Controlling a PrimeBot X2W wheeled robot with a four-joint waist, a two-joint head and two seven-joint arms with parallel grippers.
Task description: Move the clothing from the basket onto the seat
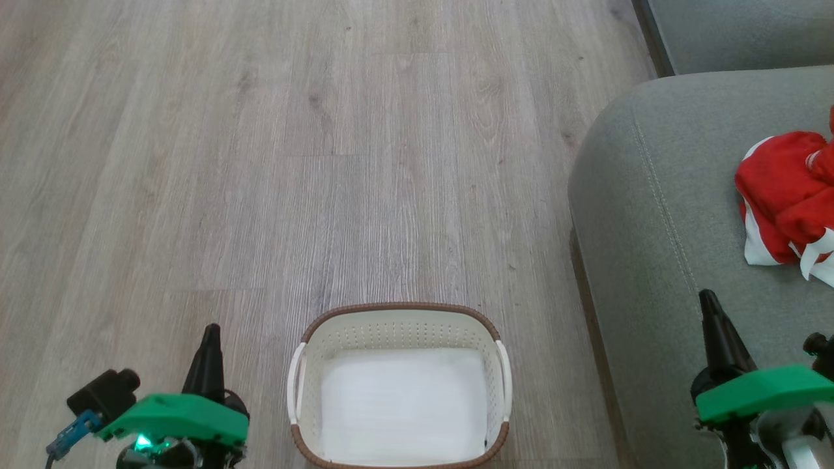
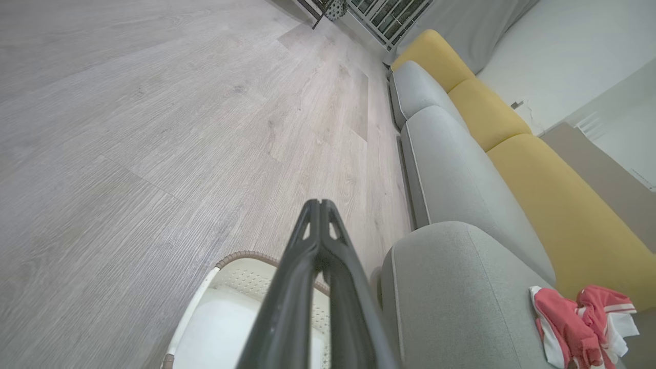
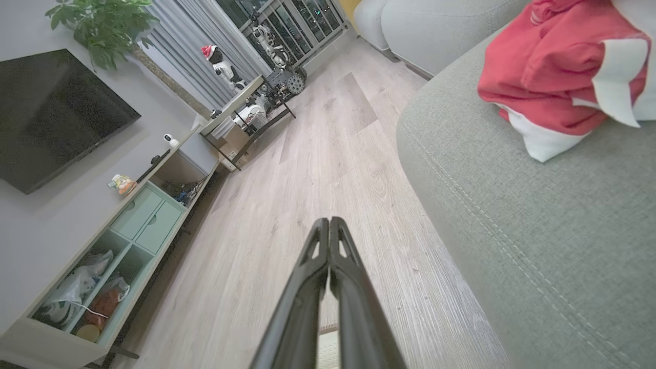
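The cream basket (image 1: pixel 399 326) with a brown rim stands on the floor at the bottom centre, nothing but its white bottom showing inside; its rim (image 2: pixel 241 256) also shows in the left wrist view. The red and white clothing (image 1: pixel 785 208) lies bunched on the grey-green seat (image 1: pixel 651 215) at the right, also seen as clothing (image 2: pixel 579 323) and clothing (image 3: pixel 558 87) on the seat (image 3: pixel 538 220). My left gripper (image 1: pixel 210 333) is shut and holds nothing, left of the basket. My right gripper (image 1: pixel 709 301) is shut and holds nothing, over the seat's front part, below the clothing.
Wooden floor (image 1: pixel 326 150) spreads ahead and to the left. Further sofa cushions, grey and yellow (image 2: pixel 512 128), run along the wall. A TV (image 3: pixel 46 113), a low cabinet (image 3: pixel 128 225) and a small table with clutter (image 3: pixel 256 102) stand across the room.
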